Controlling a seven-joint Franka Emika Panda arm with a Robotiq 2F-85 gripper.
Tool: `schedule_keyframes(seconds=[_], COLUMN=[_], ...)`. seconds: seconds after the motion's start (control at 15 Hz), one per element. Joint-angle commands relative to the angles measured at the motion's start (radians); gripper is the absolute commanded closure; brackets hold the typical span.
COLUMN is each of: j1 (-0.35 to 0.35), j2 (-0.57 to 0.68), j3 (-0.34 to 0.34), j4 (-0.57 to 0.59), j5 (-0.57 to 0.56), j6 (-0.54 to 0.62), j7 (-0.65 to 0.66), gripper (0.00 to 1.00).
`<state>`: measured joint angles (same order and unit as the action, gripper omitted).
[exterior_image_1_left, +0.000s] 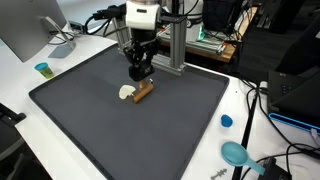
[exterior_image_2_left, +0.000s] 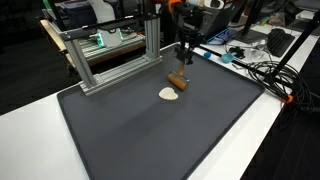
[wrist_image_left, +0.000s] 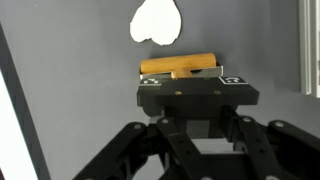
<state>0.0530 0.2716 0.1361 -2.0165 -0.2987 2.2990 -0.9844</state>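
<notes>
In an exterior view the gripper (exterior_image_1_left: 140, 74) stands near the upper middle of a dark mat (exterior_image_1_left: 120, 135), its fingers pressed together on a wooden dough roller (exterior_image_1_left: 146, 92). The roller lies slanted, with a white piece (exterior_image_1_left: 126, 93) just beside its lower left end. Below and to both sides of the pair the mat runs wide and bare to its edges. Behind the gripper, toward the top of the frame, a metal frame (exterior_image_1_left: 176, 45) stands close and narrows the room there. A white table (exterior_image_1_left: 246, 105) borders the mat. On it sits a small teal cup (exterior_image_1_left: 42, 69) at the upper left, and I cannot tell what is in it. A blue cap (exterior_image_1_left: 226, 121) lies off the mat's right edge.

In an exterior view the gripper (exterior_image_2_left: 184, 64) comes down at the upper right of the mat (exterior_image_2_left: 150, 140), on the roller (exterior_image_2_left: 177, 82). The white piece (exterior_image_2_left: 168, 95) lies just below the roller. The frame (exterior_image_2_left: 110, 55) spans the mat's far edge at the upper left, and cables (exterior_image_2_left: 255, 70) crowd the right border. The lower half of the mat is open.

In the wrist view the gripper (wrist_image_left: 190, 82) fills the bottom of the frame, with the roller (wrist_image_left: 180, 66) lying crosswise at its tips. The white piece (wrist_image_left: 158, 20) sits above it, apart from it. Bare mat (wrist_image_left: 80, 60) lies to the left.
</notes>
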Motion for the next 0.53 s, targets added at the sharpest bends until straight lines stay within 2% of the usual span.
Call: schedule_keyframes(seconds=[0.0, 0.2, 0.4, 0.47], j1=[-0.055, -0.069, -0.067, -0.066], j2=[-0.195, -0.192, -0.138, -0.176], j3=[-0.031, -0.066, -0.081, -0.083], j4=[-0.142, -0.07, 0.054, -0.031], j5=[0.088, 0.135, 0.193, 0.149], j6=[-0.032, -0.101, -0.172, -0.122], j7=[-0.009, 0.032, 0.085, 0.051], gripper=[0.79, 0.79, 0.79, 0.54])
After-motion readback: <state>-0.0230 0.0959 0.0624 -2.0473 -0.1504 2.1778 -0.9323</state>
